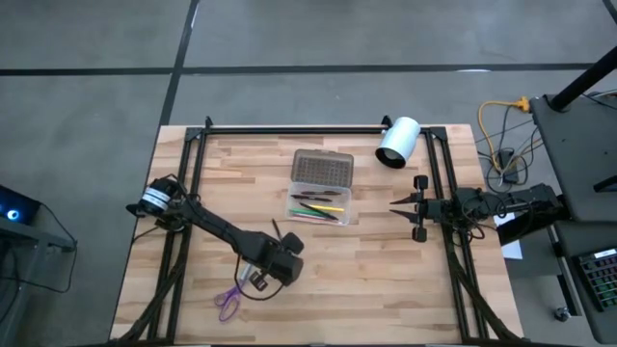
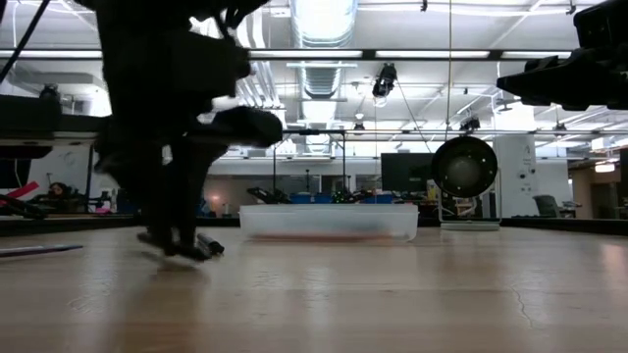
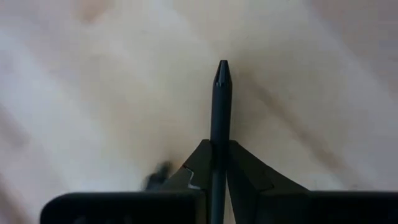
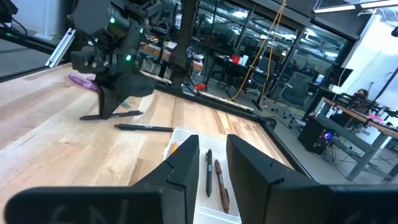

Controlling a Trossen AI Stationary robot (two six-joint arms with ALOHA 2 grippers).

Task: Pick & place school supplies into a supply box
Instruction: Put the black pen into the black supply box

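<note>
My left gripper [image 1: 260, 275] stands low over the near left part of the table, shut on a black pen [image 3: 221, 106] that juts out past its fingers. Purple-handled scissors [image 1: 228, 301] lie flat on the table just nearer than it. A second black pen [image 4: 144, 128] lies on the wood between that gripper and the supply box [image 1: 321, 188]. The box is open, its dotted lid [image 1: 323, 167] folded back toward the far edge. A black pen [image 4: 209, 173], a brown one [image 4: 221, 185] and other pens lie in its clear tray. My right gripper [image 4: 211, 146] waits open to the right of the box. My left gripper pinches the black pen's shaft [image 3: 219, 149] between its two fingers [image 3: 200, 163], and the pen runs along them with its pointed end [image 3: 222, 67] sticking out ahead. The fingers come from above, pointing down. The pen lies about level at table height [image 4: 121, 114]; I cannot tell whether it is lifted clear.
A white cylinder [image 1: 397, 142] with a dark opening lies at the far right, beyond the box. Black frame rails [image 1: 289, 129] run along the far edge and down both sides. Bare wood shows in the near middle and near right [image 1: 386, 289].
</note>
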